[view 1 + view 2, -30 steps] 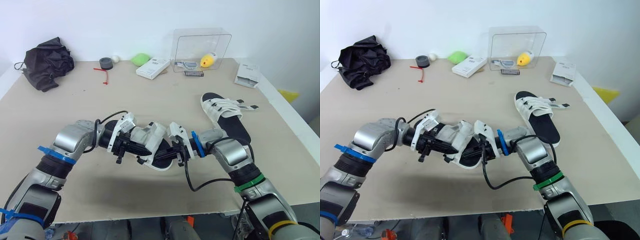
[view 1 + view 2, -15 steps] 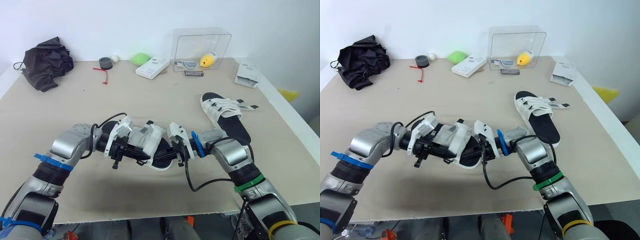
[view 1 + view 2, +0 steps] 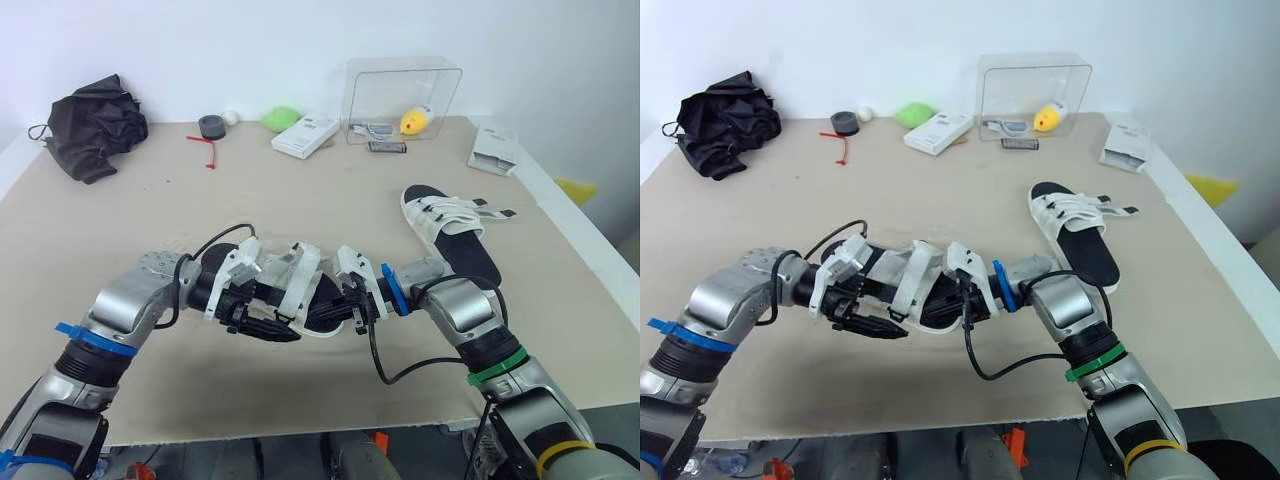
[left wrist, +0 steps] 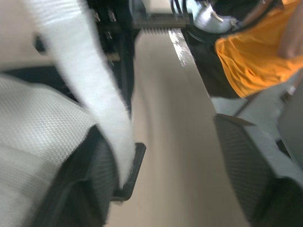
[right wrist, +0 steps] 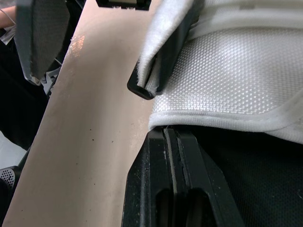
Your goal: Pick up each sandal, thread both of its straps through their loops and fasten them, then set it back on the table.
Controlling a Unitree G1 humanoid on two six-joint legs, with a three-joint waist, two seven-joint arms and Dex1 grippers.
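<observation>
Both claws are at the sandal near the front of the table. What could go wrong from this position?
The loose strap lies against one finger of the open left claw, not between the two, so closing might miss it. The right claw is very near, at the same sandal; the two claws might bump or push the sandal away.

A beige table (image 3: 300, 190) stands against a white wall (image 3: 250, 40).

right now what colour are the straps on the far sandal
White straps over a black footbed; best in the left eye view.
</observation>
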